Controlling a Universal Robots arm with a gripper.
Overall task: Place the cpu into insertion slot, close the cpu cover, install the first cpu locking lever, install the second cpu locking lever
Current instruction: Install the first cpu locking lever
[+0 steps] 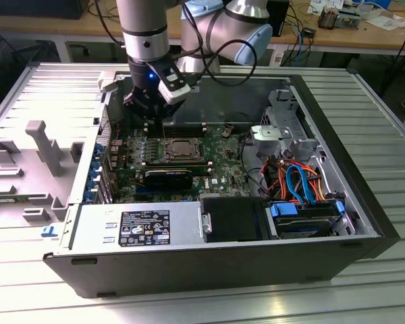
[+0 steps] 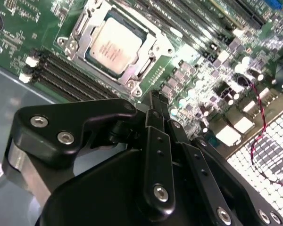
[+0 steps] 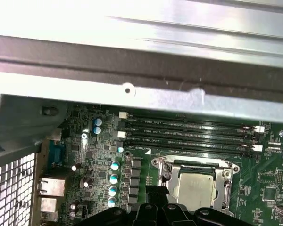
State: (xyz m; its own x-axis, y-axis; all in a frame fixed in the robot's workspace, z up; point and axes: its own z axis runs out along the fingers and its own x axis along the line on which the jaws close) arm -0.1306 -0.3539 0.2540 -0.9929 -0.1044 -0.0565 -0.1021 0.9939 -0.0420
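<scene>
The cpu (image 2: 114, 48) — silver-grey, square — sits framed by the cpu cover (image 2: 153, 55); pincer (image 2: 155, 101) closed, empty.

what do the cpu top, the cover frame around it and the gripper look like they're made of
The cpu top looks like dull brushed metal, silver-grey and flat with a soft sheen. The cpu cover seems to be thin stamped sheet metal, brighter, with shiny bent edges. The gripper looks matte black, either plastic or coated metal, with bright metal screws in its links; the look alone leaves that open.
</scene>
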